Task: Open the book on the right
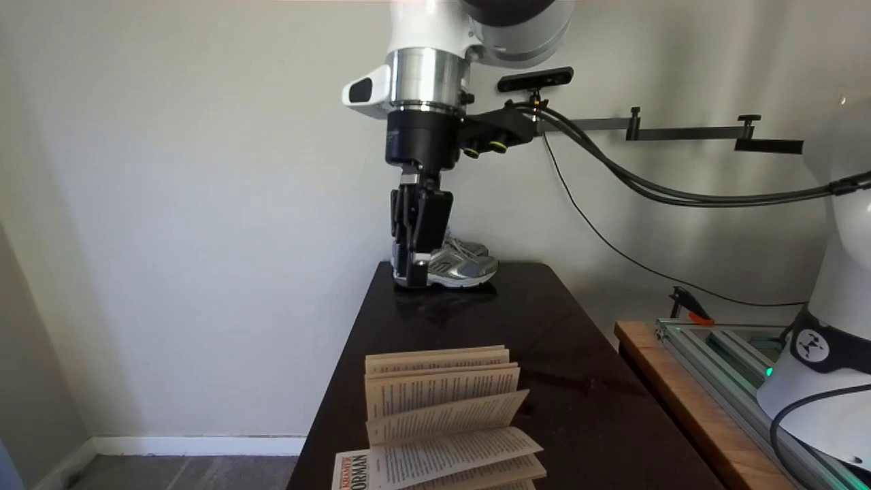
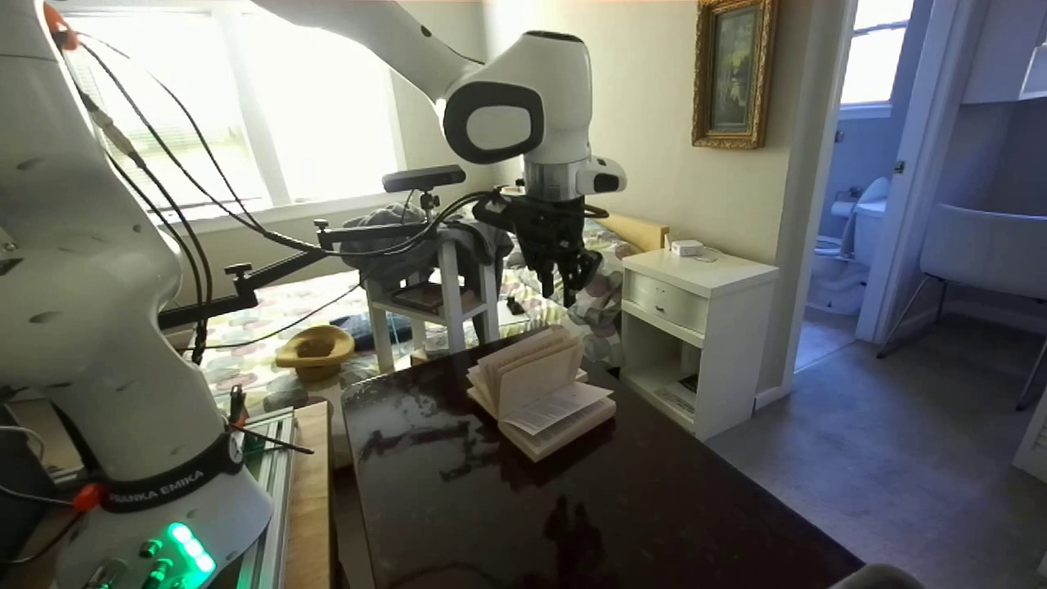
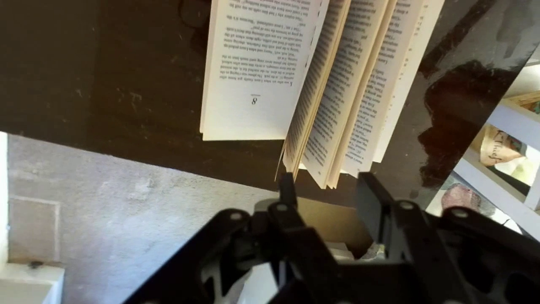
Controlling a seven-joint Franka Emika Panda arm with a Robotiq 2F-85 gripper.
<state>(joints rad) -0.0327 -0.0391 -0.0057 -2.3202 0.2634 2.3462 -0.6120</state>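
Note:
The book [image 2: 544, 393] lies open on the dark table, its beige pages [image 1: 446, 391] fanned and several standing partly upright. Its cover does not clearly show. A cream piece with red and black lettering [image 1: 350, 471] pokes out beside the pages; I cannot tell whether it belongs to the same book. In the wrist view, the printed pages [image 3: 257, 76] spread just ahead of my gripper [image 3: 327, 179], whose fingers stand apart with nothing between them. Both exterior views show the gripper [image 1: 415, 269] pointing down, raised above the table and clear of the pages.
A grey sneaker [image 1: 463, 262] sits at one end of the dark table [image 1: 585, 395]. The table edge and floor [image 3: 105, 202] lie below the gripper in the wrist view. A white nightstand [image 2: 736, 343] stands past the table; a wooden bench [image 1: 708, 415] carries the robot base.

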